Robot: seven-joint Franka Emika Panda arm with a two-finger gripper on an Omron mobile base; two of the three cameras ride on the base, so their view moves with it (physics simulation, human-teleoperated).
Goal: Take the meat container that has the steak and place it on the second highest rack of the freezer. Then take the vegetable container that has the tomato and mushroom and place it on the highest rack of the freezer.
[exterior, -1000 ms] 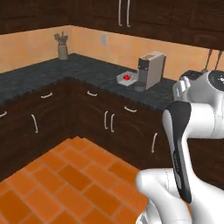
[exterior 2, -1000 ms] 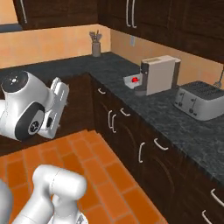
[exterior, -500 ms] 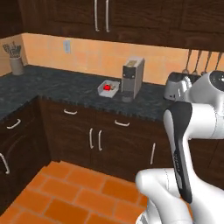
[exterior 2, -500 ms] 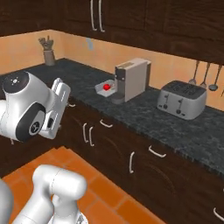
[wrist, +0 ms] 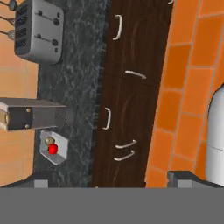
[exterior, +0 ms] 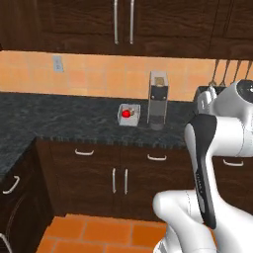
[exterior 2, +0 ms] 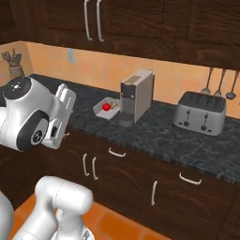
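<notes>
View: your base is turning, bringing the coffee machine to centre.
Tray: sitting at the machine's 9 o'clock, holding the tomato.
Gripper: fingers are standing apart, holding nothing.

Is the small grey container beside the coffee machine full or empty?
Not empty: the container sits upright on the counter holding a red tomato and a small tan mushroom beside it.

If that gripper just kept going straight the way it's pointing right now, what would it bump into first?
Probably the dark lower cabinet doors under the counter: the hand view centres on them. The open gripper holds nothing, and nothing shows between it and the doors. Depth is hard to judge.
</notes>
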